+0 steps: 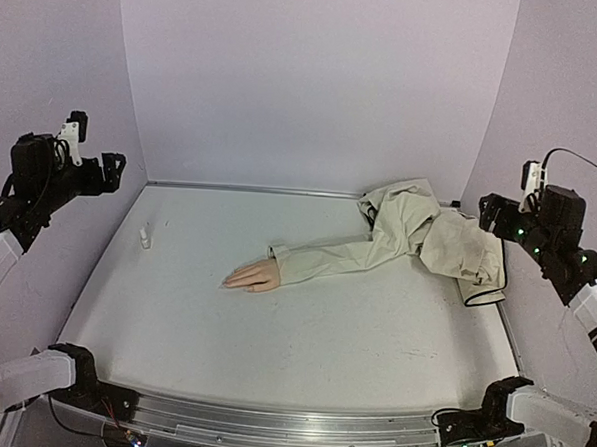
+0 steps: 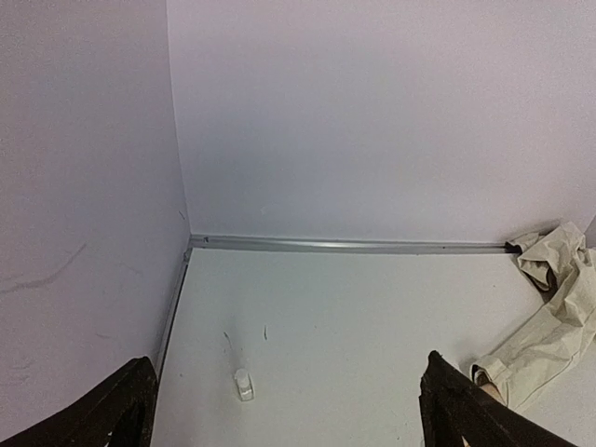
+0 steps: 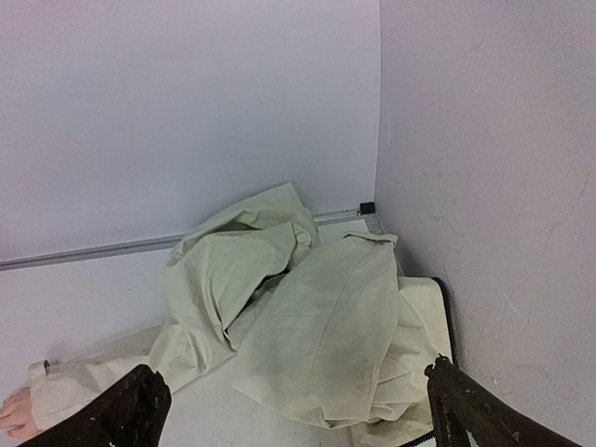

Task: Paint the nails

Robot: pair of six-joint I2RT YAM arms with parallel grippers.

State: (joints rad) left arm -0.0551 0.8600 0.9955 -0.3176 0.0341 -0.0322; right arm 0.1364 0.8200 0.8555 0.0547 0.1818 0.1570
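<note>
A peach fake hand [image 1: 253, 275] lies flat mid-table, fingers pointing left, coming out of a beige sleeve [image 1: 347, 254]. Its nails at the fingertips [image 1: 229, 280] are too small to make out. A small white bottle [image 1: 145, 237] lies near the left edge and also shows in the left wrist view, the bottle [image 2: 244, 385] lying below and between the fingers. My left gripper [image 1: 109, 166] hangs high at the left, open and empty; its own view shows the left gripper [image 2: 291, 410] spread wide. My right gripper [image 1: 491, 210] hangs high at the right, open over the cloth, the right gripper [image 3: 300, 412] holding nothing.
The crumpled beige garment [image 3: 317, 317] piles up in the back right corner on a black-edged pad [image 1: 487, 293]. Lilac walls close the table on three sides, with a metal rail [image 2: 354, 246] along the back. The hand's edge [image 3: 13, 413] shows at the right wrist view's lower left.
</note>
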